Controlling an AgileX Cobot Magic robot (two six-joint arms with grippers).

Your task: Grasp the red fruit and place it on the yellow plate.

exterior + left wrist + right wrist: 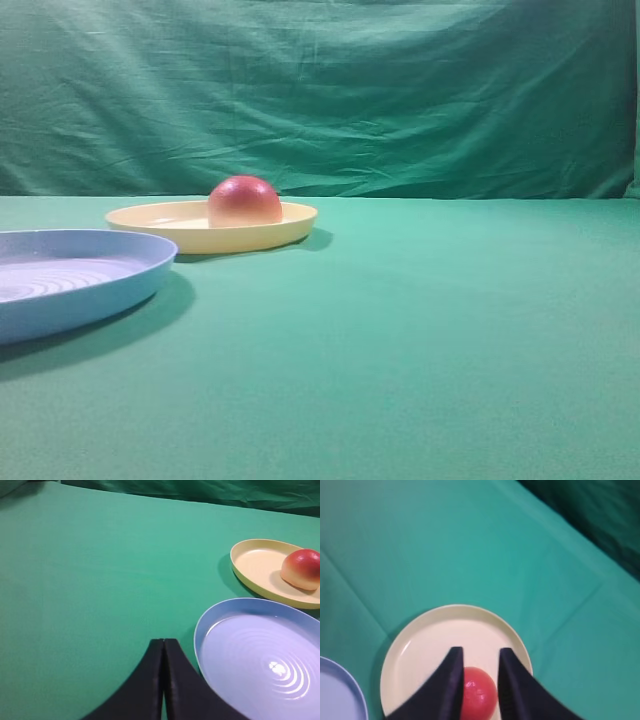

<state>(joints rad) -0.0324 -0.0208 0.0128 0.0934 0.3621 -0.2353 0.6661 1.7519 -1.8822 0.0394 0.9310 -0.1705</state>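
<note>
The red fruit (245, 202) rests flat side down on the yellow plate (200, 238), toward its right half. Neither gripper shows in the exterior view. In the right wrist view my right gripper (479, 651) hangs high above the plate (430, 640), open, and the fruit (477, 697) shows far below in the gap between its dark fingers, untouched. My left gripper (163, 641) is shut on nothing, low over the cloth beside the blue plate. From there the fruit (301, 569) and yellow plate (255, 565) lie at the far right.
A light-blue ridged plate (70, 290) sits at the near left, close in front of the yellow one; it also fills the lower right of the left wrist view (250, 655). Green cloth covers the table, and a green curtain (400, 90) hangs behind.
</note>
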